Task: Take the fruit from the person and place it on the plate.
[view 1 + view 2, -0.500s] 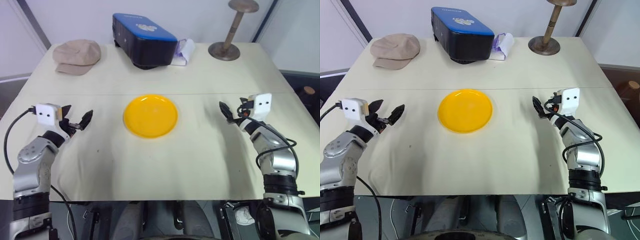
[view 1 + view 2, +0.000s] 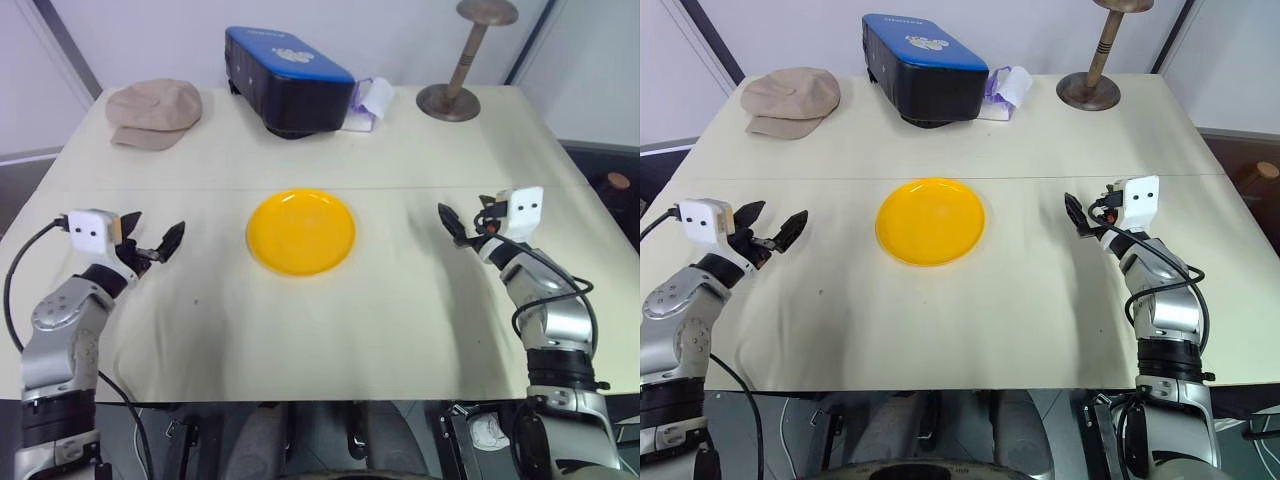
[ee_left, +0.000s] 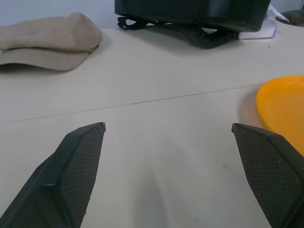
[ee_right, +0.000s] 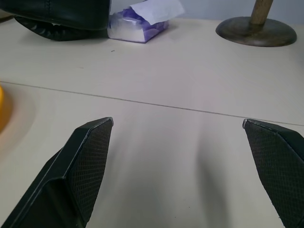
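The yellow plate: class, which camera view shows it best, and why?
Either head view: the whole round plate lies bare mid-table between the two grippers. The left wrist view catches one curved edge of it; the right wrist view shows a mere sliver.

I'm looking at a matt cream cloth covering the table [image 2: 400,300], lying smooth with one fine crease line across it. The yellow plate [image 2: 301,231] is showing a smooth plastic sheen. The tan cap [image 2: 153,112] is reading as soft, slightly rough fabric. The dark blue box [image 2: 288,78] is gleaming glossy on top. The stand [image 2: 462,68] is looking like turned wood, its base dull brown. Both grippers' fingertips [image 3: 80,166] are showing black, finely cross-hatched matt pads.
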Controlling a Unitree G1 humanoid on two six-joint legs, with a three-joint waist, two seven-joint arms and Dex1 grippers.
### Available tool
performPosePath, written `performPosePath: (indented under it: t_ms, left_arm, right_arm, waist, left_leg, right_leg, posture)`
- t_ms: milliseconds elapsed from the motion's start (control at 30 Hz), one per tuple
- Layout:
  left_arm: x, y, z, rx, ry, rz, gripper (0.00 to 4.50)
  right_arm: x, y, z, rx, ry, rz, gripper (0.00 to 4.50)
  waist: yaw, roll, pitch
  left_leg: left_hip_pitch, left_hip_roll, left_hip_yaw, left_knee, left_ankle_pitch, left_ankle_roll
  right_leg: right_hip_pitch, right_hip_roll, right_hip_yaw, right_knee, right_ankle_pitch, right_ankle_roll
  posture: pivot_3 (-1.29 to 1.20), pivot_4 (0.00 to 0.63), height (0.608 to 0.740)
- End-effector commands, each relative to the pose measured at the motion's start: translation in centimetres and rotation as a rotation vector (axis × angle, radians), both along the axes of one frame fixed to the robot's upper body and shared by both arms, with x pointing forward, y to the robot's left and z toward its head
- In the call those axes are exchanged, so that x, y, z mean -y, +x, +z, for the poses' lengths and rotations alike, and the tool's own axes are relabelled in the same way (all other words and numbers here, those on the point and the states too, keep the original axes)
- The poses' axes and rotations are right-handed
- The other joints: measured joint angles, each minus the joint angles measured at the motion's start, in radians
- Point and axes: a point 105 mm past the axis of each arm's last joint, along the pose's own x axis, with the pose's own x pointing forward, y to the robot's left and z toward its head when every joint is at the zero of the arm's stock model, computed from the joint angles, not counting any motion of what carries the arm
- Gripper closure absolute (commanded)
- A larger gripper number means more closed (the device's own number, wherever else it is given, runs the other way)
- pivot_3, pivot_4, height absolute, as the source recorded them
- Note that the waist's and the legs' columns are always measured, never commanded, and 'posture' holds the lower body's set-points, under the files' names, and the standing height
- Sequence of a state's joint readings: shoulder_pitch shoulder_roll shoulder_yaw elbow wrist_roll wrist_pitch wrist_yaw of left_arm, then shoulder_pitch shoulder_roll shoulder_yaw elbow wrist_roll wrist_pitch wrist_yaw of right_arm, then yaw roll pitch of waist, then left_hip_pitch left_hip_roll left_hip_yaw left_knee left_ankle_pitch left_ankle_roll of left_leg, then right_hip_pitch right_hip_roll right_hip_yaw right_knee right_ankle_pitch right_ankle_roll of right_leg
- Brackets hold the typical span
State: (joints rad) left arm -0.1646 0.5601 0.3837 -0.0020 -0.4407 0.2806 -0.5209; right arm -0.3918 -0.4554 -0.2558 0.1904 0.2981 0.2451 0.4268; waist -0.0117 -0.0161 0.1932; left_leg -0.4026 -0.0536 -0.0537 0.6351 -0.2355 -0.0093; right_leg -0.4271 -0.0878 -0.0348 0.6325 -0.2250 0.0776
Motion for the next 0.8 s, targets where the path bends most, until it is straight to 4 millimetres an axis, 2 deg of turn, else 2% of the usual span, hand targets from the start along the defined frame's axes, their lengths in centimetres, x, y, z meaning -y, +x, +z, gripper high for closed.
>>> performPosePath:
  t_ms: [33,800]
  left_arm:
    - [-0.92,-0.24,1.70,0.059,0.021,0.025,0.00]
    - [-1.16,-0.10,1.79,0.069,0.026,0.036,0.00]
  right_arm:
    - [0.38,0.08,1.85,0.067,-0.018,-0.008,0.03]
    - [0.25,0.31,1.94,0.071,-0.020,-0.002,0.03]
  waist:
    - [0.000,0.000,0.000]
    - [0.001,0.000,0.000]
  left_leg:
    - [0.000,0.000,0.000,0.000,0.000,0.000]
    - [0.000,0.000,0.000,0.000,0.000,0.000]
  right_leg:
    - [0.000,0.000,0.000,0.000,0.000,0.000]
    - [0.000,0.000,0.000,0.000,0.000,0.000]
  posture:
    - [0.00,0.150,0.740]
    - [0.00,0.150,0.740]
